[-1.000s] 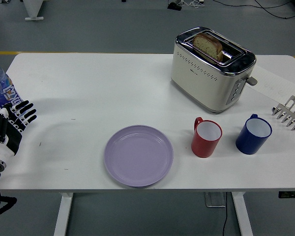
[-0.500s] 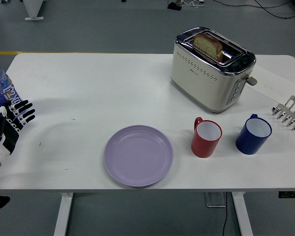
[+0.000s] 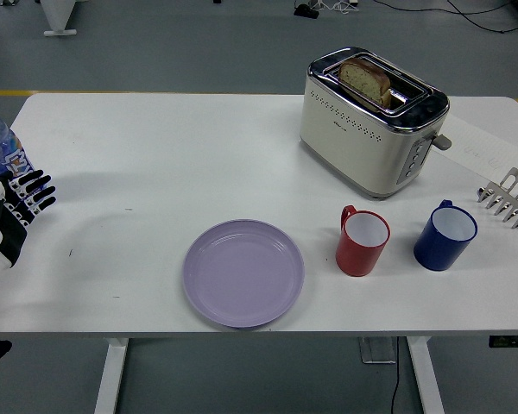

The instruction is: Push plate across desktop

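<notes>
A round lilac plate (image 3: 243, 272) lies flat near the table's front edge, a little left of centre. My left hand (image 3: 13, 210) is at the far left edge of the table, well apart from the plate, with its fingers spread and holding nothing. My right hand is out of view.
A blue-labelled water bottle (image 3: 0, 153) stands just behind my left hand. A red mug (image 3: 362, 241) and a blue mug (image 3: 446, 235) stand right of the plate. A cream toaster (image 3: 371, 121) with bread stands behind them. A metal rack (image 3: 508, 198) sits at the right edge.
My left hand has drawn back to the left, toward the table's edge. The plate and the other things have not moved.
</notes>
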### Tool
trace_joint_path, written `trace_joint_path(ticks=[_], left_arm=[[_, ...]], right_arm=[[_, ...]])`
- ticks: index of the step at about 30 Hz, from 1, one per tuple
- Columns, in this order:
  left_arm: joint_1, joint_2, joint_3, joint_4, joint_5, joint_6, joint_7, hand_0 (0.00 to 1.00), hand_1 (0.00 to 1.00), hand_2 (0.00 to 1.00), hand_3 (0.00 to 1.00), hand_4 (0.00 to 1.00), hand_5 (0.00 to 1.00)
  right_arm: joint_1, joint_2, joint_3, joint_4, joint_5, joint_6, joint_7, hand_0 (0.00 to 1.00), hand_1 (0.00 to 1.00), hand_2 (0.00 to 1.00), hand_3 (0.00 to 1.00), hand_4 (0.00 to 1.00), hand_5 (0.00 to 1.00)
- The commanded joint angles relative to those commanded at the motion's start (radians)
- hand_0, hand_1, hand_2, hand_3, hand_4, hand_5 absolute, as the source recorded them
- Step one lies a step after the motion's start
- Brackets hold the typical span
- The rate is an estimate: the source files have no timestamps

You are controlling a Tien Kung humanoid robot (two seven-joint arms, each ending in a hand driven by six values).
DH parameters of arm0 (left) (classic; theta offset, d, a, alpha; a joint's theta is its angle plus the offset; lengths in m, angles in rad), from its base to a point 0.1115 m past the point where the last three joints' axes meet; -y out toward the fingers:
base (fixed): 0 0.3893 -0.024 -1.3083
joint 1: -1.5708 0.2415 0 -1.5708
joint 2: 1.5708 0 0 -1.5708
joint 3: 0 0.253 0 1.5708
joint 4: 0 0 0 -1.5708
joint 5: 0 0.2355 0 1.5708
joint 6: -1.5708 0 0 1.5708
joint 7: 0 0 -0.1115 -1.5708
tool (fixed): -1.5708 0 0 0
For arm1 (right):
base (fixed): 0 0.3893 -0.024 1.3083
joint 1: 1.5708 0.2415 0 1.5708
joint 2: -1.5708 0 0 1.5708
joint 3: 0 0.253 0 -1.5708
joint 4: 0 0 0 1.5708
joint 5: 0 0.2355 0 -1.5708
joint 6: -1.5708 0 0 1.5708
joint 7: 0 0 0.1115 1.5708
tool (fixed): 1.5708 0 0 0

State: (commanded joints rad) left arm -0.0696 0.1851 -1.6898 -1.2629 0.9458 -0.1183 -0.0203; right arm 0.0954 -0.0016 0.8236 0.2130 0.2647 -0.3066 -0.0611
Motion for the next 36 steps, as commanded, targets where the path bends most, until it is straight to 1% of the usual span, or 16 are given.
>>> trace_joint_path(ticks=[10,16,36], left_arm=[[-0.007,-0.002,-0.017,-0.008,0.000,0.009,-0.008,0.798,0.788,0.786,0.688,0.562,0.998],[-0.018,0.001,-0.012,-0.009,-0.003,0.008,-0.008,0.798,0.785,0.787,0.688,0.565,0.998],[-0.026,0.000,-0.019,-0.009,-0.001,0.010,-0.008,0.802,0.785,0.779,0.682,0.572,0.998]], right_arm=[[0.018,-0.005,0.011,0.001,-0.020,-0.007,-0.011,0.566,0.473,0.614,0.615,0.390,0.570],[0.023,-0.009,0.012,0.000,-0.022,-0.006,-0.010,0.566,0.473,0.614,0.615,0.389,0.570],[0.032,-0.014,0.014,0.001,-0.024,-0.010,-0.018,0.565,0.473,0.614,0.614,0.386,0.568]])
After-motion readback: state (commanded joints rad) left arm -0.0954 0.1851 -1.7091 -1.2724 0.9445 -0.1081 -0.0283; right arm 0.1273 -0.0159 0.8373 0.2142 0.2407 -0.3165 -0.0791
